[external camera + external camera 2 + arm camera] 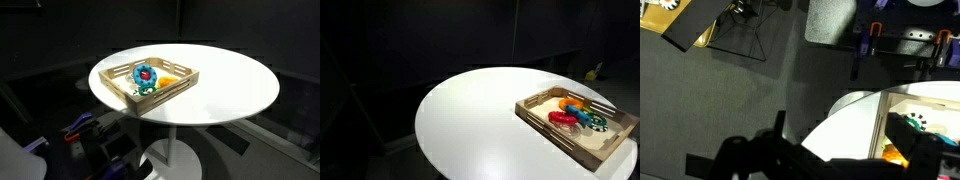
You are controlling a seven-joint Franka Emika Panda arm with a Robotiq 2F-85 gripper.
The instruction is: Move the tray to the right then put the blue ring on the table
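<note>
Tray (160,97) on table (232,88), blue ring (146,73) inside.

Shows only in the wrist view: a hand (825,162), matte black throughout, blocky and hard-edged, seen as little more than a silhouette. Bears a thin black upright sliver near one end and a bulkier dark lump at the other. Too shadowed to tell screws, cables or markings.
</note>
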